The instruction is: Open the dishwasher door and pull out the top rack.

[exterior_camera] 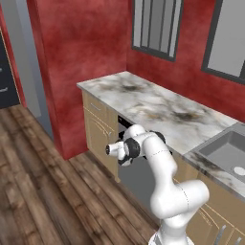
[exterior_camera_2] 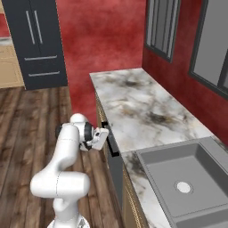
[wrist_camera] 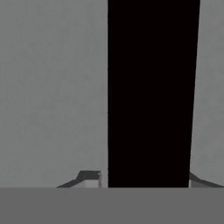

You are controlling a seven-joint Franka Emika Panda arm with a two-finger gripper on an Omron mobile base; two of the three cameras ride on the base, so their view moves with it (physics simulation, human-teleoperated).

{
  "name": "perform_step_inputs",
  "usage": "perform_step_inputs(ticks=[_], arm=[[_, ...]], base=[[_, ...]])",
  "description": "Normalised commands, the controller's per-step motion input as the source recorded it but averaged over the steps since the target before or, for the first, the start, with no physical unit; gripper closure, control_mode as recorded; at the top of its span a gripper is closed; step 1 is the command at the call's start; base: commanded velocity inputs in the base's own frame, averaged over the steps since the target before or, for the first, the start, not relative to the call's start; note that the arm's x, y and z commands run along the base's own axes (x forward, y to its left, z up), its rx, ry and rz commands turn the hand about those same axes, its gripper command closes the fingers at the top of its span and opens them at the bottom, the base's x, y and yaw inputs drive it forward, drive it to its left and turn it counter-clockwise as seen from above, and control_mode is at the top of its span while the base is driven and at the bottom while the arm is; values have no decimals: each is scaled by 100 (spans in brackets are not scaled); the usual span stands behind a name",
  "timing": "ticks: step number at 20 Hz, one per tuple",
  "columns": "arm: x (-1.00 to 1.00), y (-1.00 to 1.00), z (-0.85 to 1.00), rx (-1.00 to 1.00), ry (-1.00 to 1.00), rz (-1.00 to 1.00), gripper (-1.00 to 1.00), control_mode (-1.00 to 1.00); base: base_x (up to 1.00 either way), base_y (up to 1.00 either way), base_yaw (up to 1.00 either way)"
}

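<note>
The dishwasher door (exterior_camera: 137, 181) is a flat grey panel under the marble counter and stands closed; its black control strip (exterior_camera: 125, 122) runs along the top edge. My gripper (exterior_camera_2: 106, 136) reaches in at the door's long black bar handle (exterior_camera_2: 111, 143). In the hand view the handle (wrist_camera: 151, 87) runs straight up between my fingertips (wrist_camera: 89, 177), which sit at its two sides, with the grey door panel (wrist_camera: 52, 87) behind it. The gripper (wrist_camera: 146, 180) is open around the handle. The top rack is hidden behind the door.
A marble counter (exterior_camera: 158, 107) runs along the red wall, with a grey sink (exterior_camera_2: 187, 178) to the right. Tan cabinet fronts (exterior_camera: 98, 127) flank the dishwasher. Wooden floor (exterior_camera: 43, 191) lies open behind the arm. A tall dark cabinet (exterior_camera_2: 38, 40) stands far left.
</note>
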Motion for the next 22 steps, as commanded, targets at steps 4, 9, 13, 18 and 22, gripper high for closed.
perform_step_inputs(ticks=[4, 9, 13, 18, 22], arm=[[-23, 47, -58, 6, 17, 0, 100, -100], [-31, 62, -61, 8, 18, 0, 100, -100], [-40, 78, -67, 6, 16, 0, 100, -100], [-44, 88, -68, 3, 13, 0, 100, -100], [-41, 97, -67, 1, 12, 0, 100, -100]], base=[[0, 0, 0], [0, 0, 0], [0, 0, 0], [0, 0, 0], [0, 0, 0]])
